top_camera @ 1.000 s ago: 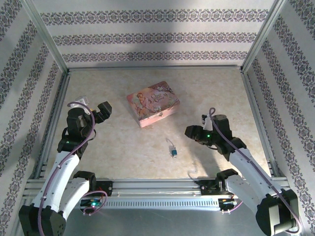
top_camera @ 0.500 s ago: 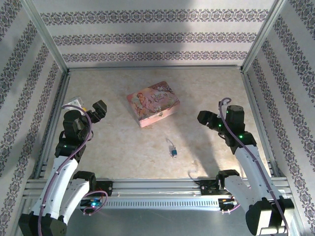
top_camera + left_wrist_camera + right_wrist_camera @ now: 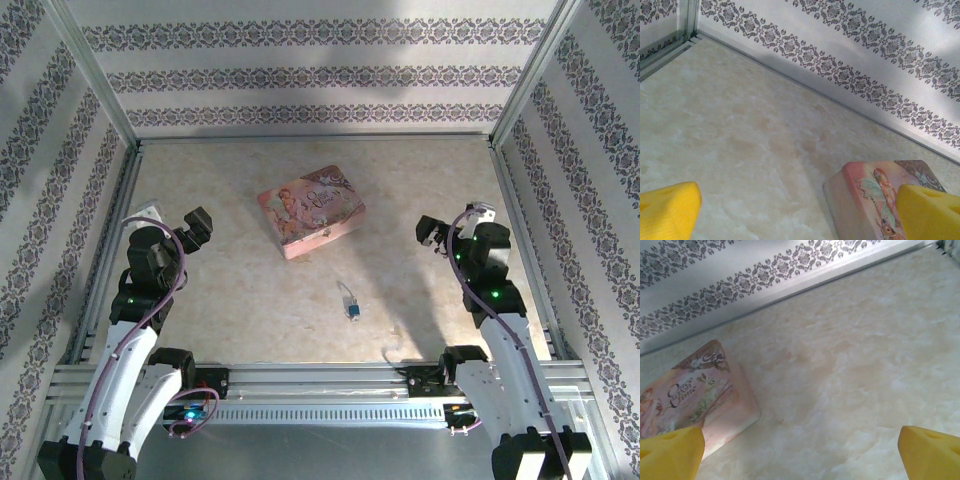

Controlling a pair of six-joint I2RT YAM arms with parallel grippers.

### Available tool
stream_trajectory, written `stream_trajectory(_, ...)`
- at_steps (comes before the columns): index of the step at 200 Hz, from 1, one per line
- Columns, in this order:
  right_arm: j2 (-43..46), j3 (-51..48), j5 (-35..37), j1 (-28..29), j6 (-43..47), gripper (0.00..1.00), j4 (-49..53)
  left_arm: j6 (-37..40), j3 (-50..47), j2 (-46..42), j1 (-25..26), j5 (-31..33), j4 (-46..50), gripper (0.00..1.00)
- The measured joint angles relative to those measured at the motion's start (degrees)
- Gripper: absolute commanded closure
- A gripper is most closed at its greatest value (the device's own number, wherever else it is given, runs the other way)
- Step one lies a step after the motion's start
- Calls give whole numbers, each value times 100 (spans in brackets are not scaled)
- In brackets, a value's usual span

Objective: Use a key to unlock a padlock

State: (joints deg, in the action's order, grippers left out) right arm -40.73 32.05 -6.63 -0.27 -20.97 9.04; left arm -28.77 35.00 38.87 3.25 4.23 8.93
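— Left of the pink tin [image 3: 311, 210], what's that arm up to?
— The left gripper [image 3: 196, 226] hangs well apart from the tin, with its yellow fingers [image 3: 667, 210] spread wide and nothing between them.
— And the padlock?
— The padlock [image 3: 352, 306] lies on the table [image 3: 250, 290], nearer the arms than the tin and slightly right of it, touching neither gripper.
— Right of the tin?
— The right gripper [image 3: 432, 232] is pointed toward the tin, its jaws wide apart and empty.
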Motion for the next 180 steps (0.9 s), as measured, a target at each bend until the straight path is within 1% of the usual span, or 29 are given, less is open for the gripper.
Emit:
stream_trajectory(44, 437, -553, 310, 0, 361, 2, -568, 79, 0, -4, -4, 76, 94, 1)
stream_trajectory(91, 485, -715, 466, -2, 743, 2, -863, 118, 0, -4, -4, 153, 98, 1)
stream_trajectory(128, 179, -807, 535, -33, 911, 2, -1220, 144, 0, 72, -4, 247, 96, 1)
stream_trajectory(161, -339, -929, 584, -39, 944, 2, -1683, 256, -20, 404, -7, 260, 81, 1)
stream_trajectory(180, -645, -1005, 601, -46, 949, 2, -2028, 385, -164, 509, -11, 380, 2, 1)
